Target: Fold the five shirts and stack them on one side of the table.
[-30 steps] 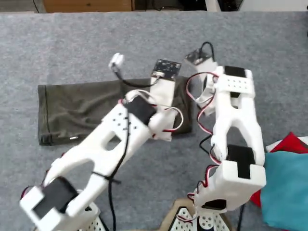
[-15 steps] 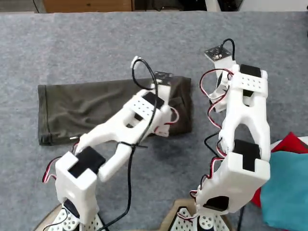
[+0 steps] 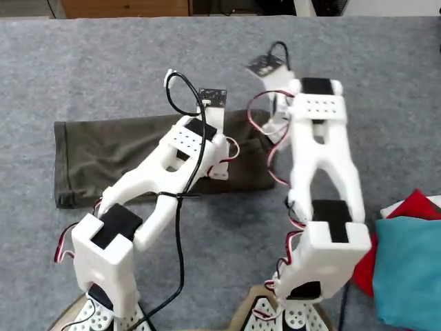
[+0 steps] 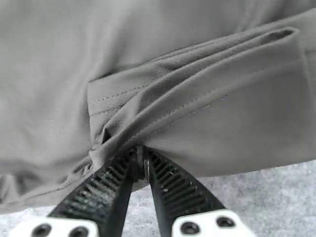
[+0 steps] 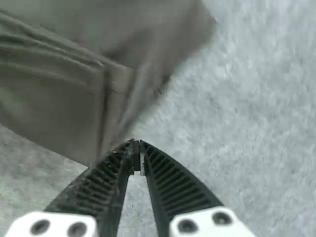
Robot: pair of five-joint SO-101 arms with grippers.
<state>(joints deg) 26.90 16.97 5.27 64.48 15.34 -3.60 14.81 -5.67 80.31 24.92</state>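
Nearest, at the table's (image 3: 344, 62) front right corner, a teal shirt (image 3: 410, 269) lay on top of a red shirt (image 3: 417, 205). Both were cut off by the frame edge, so their full outlines could not be made out.

Farther in, the olive shirt (image 3: 110, 155) lay across the middle of the table as a long, flat rectangle of thin cloth with soft creases. Its right end was largely hidden under the white plastic left arm (image 3: 158, 179) and right arm (image 3: 320, 158).

In the left wrist view, the left gripper (image 4: 140, 163) had its black ribbed jaws shut on nothing, their tips against the shirt near its stitched edge. Layered folds gathered toward the tips.

The right gripper (image 5: 137, 160) had its jaws pressed together with nothing between them. It hung over the table's grey, felt-like nap just beside the shirt's corner. The cloth there was smeared, so whether the tips touched it could not be told.
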